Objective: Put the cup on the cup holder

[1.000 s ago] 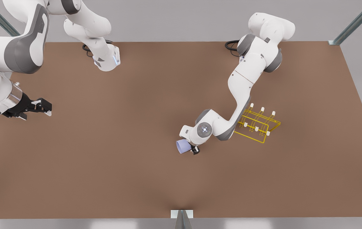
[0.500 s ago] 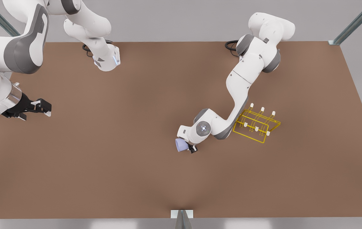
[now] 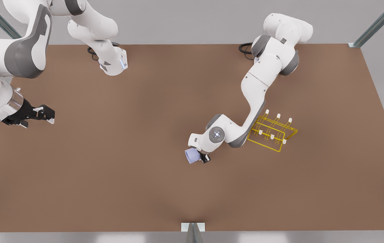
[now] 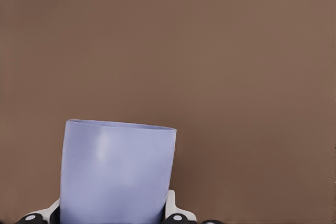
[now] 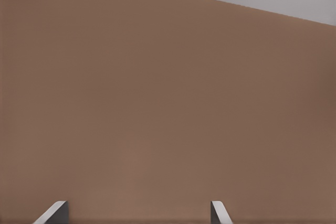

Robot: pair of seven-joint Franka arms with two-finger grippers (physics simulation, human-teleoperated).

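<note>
The lavender-blue cup (image 3: 191, 156) is held just above the brown table, a little to the right of the middle in the front view. My left gripper (image 3: 199, 157) is shut on it. In the left wrist view the cup (image 4: 116, 171) stands between the fingers (image 4: 175, 212), its rim pointing away from the camera. The yellow wire cup holder (image 3: 272, 133) with white-tipped pegs stands on the table to the front view's right of the cup, partly behind the left arm's forearm. My right gripper (image 3: 51, 114) waits open at the front view's far left, and its fingertips (image 5: 56, 211) are wide apart.
A grey metal post (image 3: 193, 231) stands at the table's near edge in the middle. Black cables (image 3: 245, 49) lie at the left arm's base at the far edge. Bare brown table (image 3: 127, 152) stretches between the two arms.
The left gripper with the cup has shifted slightly toward the front view's left and its wrist has turned a little. The right arm has stayed still.
</note>
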